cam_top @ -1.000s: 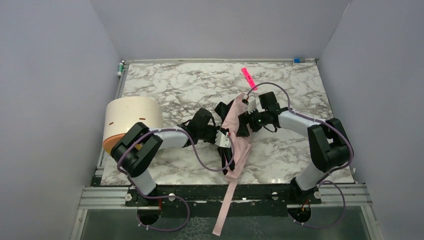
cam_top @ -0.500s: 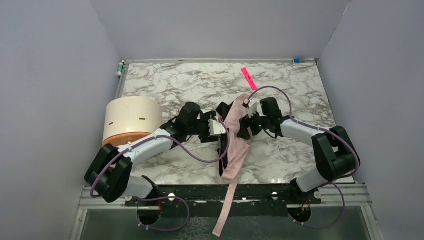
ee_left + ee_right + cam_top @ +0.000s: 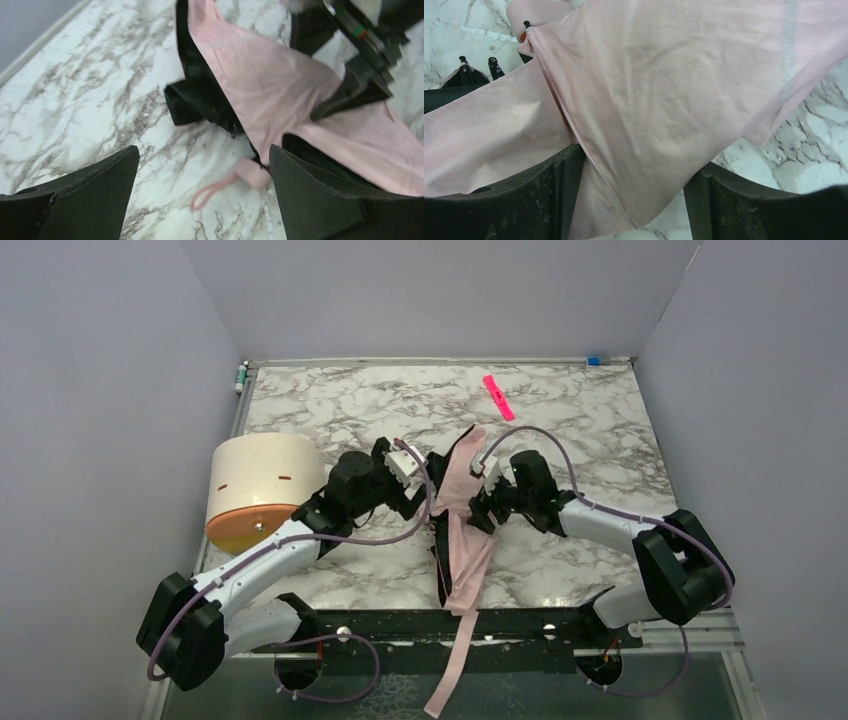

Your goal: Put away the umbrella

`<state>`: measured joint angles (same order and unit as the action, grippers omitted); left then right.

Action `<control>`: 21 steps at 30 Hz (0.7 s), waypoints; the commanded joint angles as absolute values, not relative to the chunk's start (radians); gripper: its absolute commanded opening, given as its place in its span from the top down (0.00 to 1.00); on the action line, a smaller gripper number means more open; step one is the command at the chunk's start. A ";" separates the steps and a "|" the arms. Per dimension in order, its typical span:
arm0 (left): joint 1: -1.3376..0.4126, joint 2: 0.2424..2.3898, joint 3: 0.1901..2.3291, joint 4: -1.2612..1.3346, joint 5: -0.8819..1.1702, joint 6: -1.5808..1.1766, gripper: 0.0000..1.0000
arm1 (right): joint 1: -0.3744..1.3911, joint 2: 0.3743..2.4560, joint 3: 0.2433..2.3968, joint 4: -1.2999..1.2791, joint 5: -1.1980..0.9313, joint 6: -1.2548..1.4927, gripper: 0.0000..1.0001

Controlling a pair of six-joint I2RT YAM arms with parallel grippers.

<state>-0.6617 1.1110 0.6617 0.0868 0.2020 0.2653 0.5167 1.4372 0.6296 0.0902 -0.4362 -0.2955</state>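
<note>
The umbrella [image 3: 462,540] lies half folded in the middle of the marble table [image 3: 330,405], pale pink fabric with black lining. One long pink strip of it hangs over the front edge. In the left wrist view its small pink handle [image 3: 252,173] and strap loop [image 3: 211,193] rest on the marble. My left gripper [image 3: 408,462] hovers left of the umbrella's far end, open wide, nothing between its fingers [image 3: 90,190]. My right gripper [image 3: 480,506] is open at the umbrella's right side. Loose fabric [image 3: 649,100] lies between its fingers [image 3: 549,200], and marble shows beside the right one.
A cream cylinder with an orange end [image 3: 262,490] lies on its side at the table's left edge. A bright pink flat strip [image 3: 497,397] rests near the back. Grey walls close in on three sides. The metal frame [image 3: 700,625] runs along the front.
My left gripper opened, let go of the umbrella's lower part and rose well above the table. The right gripper slid nearer and leftward along the fabric, its jaws narrowing slightly.
</note>
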 commanded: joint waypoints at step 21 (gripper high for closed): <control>-0.658 1.428 0.748 0.235 0.341 0.204 0.01 | 0.591 1.402 0.582 0.142 -0.370 -0.385 0.24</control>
